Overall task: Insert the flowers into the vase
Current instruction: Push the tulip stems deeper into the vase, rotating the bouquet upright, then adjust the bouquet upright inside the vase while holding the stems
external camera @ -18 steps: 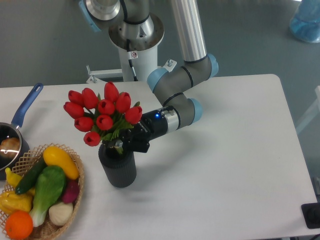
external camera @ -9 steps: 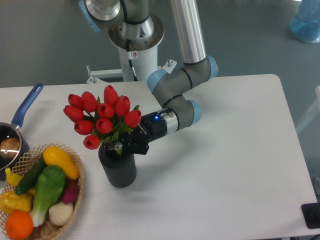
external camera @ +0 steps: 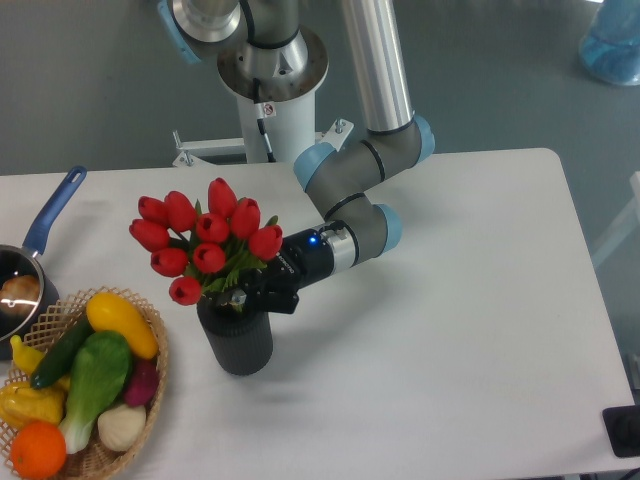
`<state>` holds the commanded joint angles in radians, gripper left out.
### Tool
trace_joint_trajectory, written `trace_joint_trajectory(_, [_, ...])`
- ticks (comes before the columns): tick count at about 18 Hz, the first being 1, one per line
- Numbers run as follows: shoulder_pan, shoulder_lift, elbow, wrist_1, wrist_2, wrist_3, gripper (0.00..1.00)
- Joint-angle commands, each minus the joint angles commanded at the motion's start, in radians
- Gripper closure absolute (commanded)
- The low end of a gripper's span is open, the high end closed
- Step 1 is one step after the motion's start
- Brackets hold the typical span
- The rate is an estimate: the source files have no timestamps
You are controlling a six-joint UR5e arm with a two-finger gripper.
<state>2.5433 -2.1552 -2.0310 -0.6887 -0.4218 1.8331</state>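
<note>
**Red tulips standing in the dark vase, gripper at the rim**

Red buds fill the left-centre of your frame: the flowers (external camera: 207,243) sit bunched above the vase (external camera: 236,340), their green stems dropping down into its mouth. The vase is upright on the white table (external camera: 450,330), a dark ribbed cylinder just right of the wicker basket (external camera: 150,392).

Your gripper (external camera: 243,293) comes in from the right, nearly level, right at the top of the vase where stems meet rim. It is pressed in among the leaves, and the fingers are clamped on the stems; the foliage and the black body partly hide them. A small blue light shows on the wrist behind it.

Lower left, the basket holds toy produce: a yellow squash (external camera: 121,321), a green vegetable (external camera: 96,378), an orange (external camera: 38,448). At the left edge, a saucepan (external camera: 18,290) with a blue handle pointing to the upper right. The arm's base (external camera: 272,85) stands at the top centre.
</note>
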Motion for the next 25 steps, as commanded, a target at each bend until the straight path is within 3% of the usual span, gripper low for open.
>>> trace_joint_trajectory(11, [0.002,0.0,-0.003,0.002,-0.005,0.0,0.68])
trace_joint_trajectory(25, [0.014,0.014,-0.018,0.0,0.052,0.002,0.67])
